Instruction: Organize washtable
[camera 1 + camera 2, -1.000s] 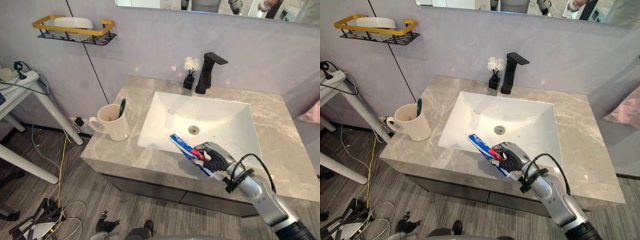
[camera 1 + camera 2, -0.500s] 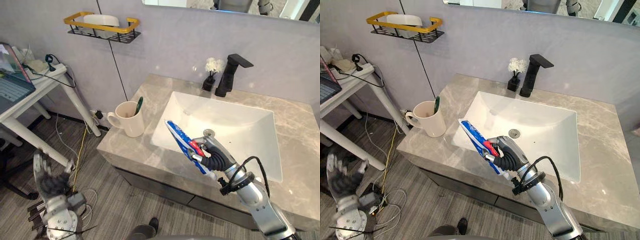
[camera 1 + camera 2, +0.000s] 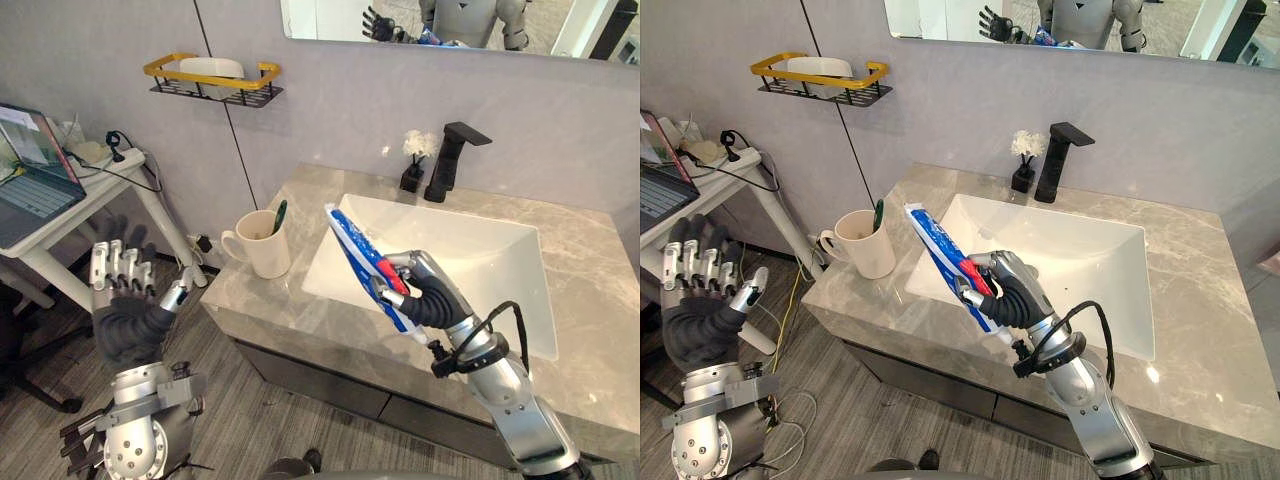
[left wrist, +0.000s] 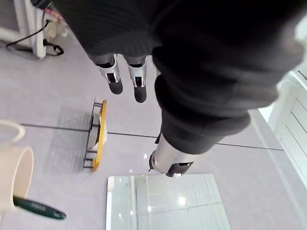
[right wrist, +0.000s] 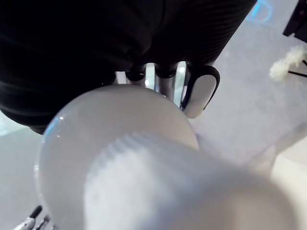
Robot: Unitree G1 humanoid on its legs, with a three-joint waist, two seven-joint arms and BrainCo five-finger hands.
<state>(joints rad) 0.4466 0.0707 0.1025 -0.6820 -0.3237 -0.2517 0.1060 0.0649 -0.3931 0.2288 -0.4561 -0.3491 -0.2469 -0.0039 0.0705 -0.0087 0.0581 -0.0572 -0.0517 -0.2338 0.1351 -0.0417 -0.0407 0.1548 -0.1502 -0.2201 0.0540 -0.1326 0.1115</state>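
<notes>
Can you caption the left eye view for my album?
The robot's right hand grips a toothpaste tube by the sink; left hand raised open.

The bench (image 3: 590,300) is grey veined stone, polished to a soft sheen. The sink basin (image 3: 470,250) is smooth, glossy white ceramic, and the tap (image 3: 447,160) is matt black metal. The toothpaste tube (image 3: 355,250) is shiny plastic with a ribbed white cap (image 5: 192,191). The mug (image 3: 265,255) looks glazed cream.

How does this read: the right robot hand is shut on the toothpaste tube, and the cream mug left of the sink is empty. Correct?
The mug is not empty: the left eye view shows a green toothbrush standing in it. The right robot hand is indeed shut on the toothpaste tube.
</notes>
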